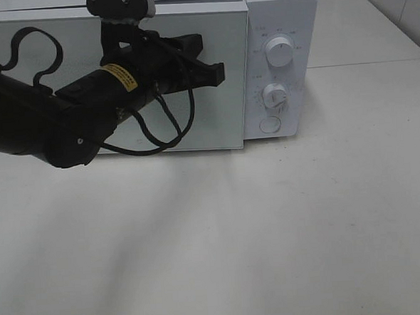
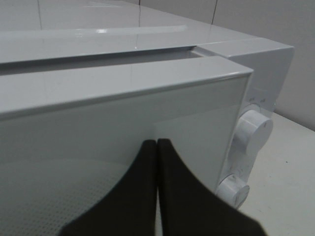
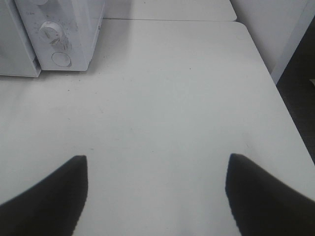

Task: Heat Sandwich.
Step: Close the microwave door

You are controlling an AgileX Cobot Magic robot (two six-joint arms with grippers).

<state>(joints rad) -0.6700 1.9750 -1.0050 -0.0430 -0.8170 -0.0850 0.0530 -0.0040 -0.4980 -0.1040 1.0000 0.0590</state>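
Exterior high view, upper middle: your black left gripper [image 1: 218, 73], pinched closed on nothing, could slip off the white microwave's smooth door [image 1: 215, 121]; black right gripper [image 3: 156, 157] spread wide, empty.

No text can be read with certainty. A yellow label [image 1: 121, 76] with dark print sits on the left arm [image 1: 43, 118], but its lettering is too small to make out. On the control panel [image 1: 287, 21] of the microwave [image 1: 187, 9], faint scale marks ring the upper dial [image 1: 280, 53] and lower dial [image 1: 274, 95]. None are legible in any view.
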